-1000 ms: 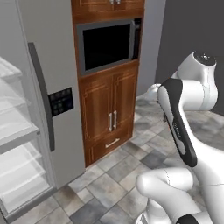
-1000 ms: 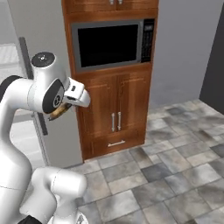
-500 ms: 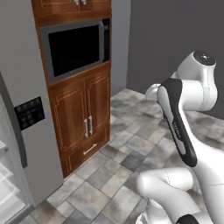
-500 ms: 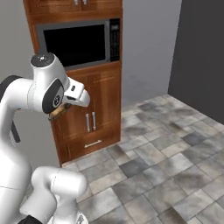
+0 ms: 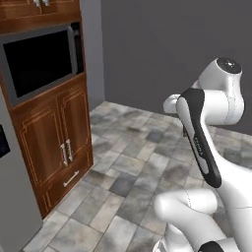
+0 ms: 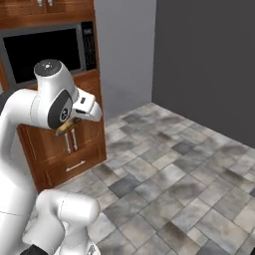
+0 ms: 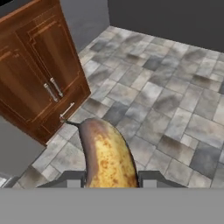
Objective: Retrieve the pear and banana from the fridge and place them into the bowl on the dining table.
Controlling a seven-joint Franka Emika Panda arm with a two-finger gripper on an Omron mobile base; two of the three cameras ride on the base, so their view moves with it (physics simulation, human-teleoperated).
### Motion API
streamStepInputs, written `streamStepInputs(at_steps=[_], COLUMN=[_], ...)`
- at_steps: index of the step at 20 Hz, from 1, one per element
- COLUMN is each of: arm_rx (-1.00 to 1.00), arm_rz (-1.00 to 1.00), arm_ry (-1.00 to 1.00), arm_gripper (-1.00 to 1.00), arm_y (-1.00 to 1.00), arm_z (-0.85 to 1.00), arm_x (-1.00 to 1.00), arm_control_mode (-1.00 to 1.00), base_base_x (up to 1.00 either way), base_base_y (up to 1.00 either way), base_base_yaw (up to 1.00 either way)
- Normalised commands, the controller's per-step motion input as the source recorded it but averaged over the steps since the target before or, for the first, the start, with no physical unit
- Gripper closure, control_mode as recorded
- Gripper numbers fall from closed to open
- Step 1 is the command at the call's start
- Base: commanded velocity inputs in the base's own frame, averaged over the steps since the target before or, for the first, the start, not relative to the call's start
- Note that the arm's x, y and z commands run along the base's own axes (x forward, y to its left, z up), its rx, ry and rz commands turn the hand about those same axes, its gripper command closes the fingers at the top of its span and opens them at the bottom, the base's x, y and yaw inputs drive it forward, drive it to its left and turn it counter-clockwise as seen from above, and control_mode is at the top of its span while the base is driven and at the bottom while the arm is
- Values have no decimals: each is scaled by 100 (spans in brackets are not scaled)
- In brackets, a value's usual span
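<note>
The gripper [image 7: 109, 181] is clamped on the banana [image 7: 106, 155] — one dark finger tip sits on each side of it. In the hand view the banana is right up close, at the bottom. It is yellow with brown spots, and its far end is brownish with a thin dark stem. It hangs in the air above the floor [image 7: 175, 105], touching nothing but the gripper.

In the right base view a small yellow-brown bit of the banana [image 6: 64, 129] peeks out under the white hand.

The floor is made of grey stone tiles, some light and some dark. Past the banana stands a brown wooden cupboard [image 7: 39, 74] with two doors, thin silver handles and a drawer below them. Beside the cupboard, in the left base view, a strip of the light grey fridge [image 5: 12, 197] stands at the left edge. Above the cupboard doors sits a black microwave [image 5: 42, 61]. Farther off — behind it all — is a dark grey wall [image 5: 172, 49].
</note>
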Motion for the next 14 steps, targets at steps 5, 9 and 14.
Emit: streamStepInputs(at_steps=[5,9,14], arm_rx=[0,0,0], arm_rz=[0,0,0], arm_ry=[0,0,0], arm_gripper=[100,100,100], arm_y=[0,0,0], arm_z=[0,0,0], arm_x=[0,0,0], arm_control_mode=[100,100,100], base_base_x=[-39,-37,-29], base_base_y=[-33,-32,-24], base_base_yaw=[-43,-44,-42])
